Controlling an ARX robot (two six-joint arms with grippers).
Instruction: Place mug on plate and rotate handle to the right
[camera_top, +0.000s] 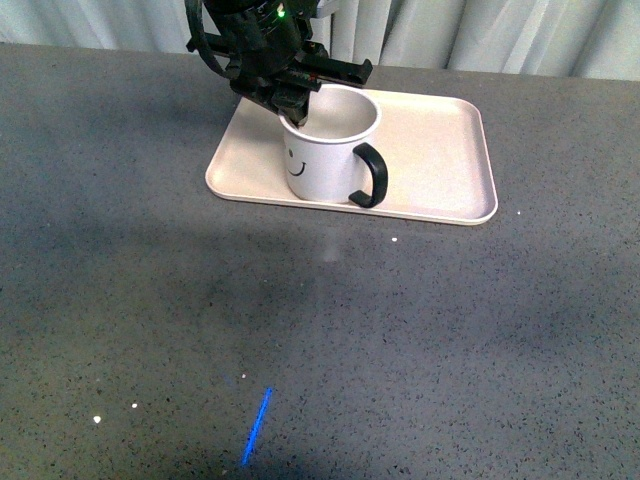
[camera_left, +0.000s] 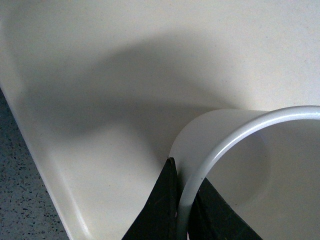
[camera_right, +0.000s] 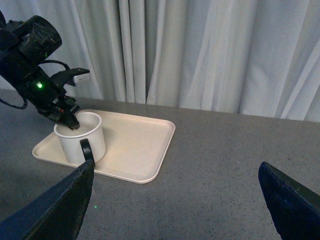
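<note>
The white mug (camera_top: 325, 155) with a black smiley face stands on the left part of the pale beige plate (camera_top: 440, 160). Its black handle (camera_top: 371, 175) points to the front right. My left gripper (camera_top: 292, 108) is shut on the mug's far-left rim, one finger inside and one outside. In the left wrist view the rim (camera_left: 225, 145) runs between the two black fingers (camera_left: 160, 210) above the plate (camera_left: 100, 75). My right gripper (camera_right: 175, 200) is open and empty above the table, to the right of the plate (camera_right: 140, 145); the mug (camera_right: 82, 140) shows in that view too.
The plate lies on a dark grey speckled table (camera_top: 300, 340). A blue light streak (camera_top: 256, 427) lies on the table near the front. Pale curtains (camera_right: 200, 50) hang behind the table.
</note>
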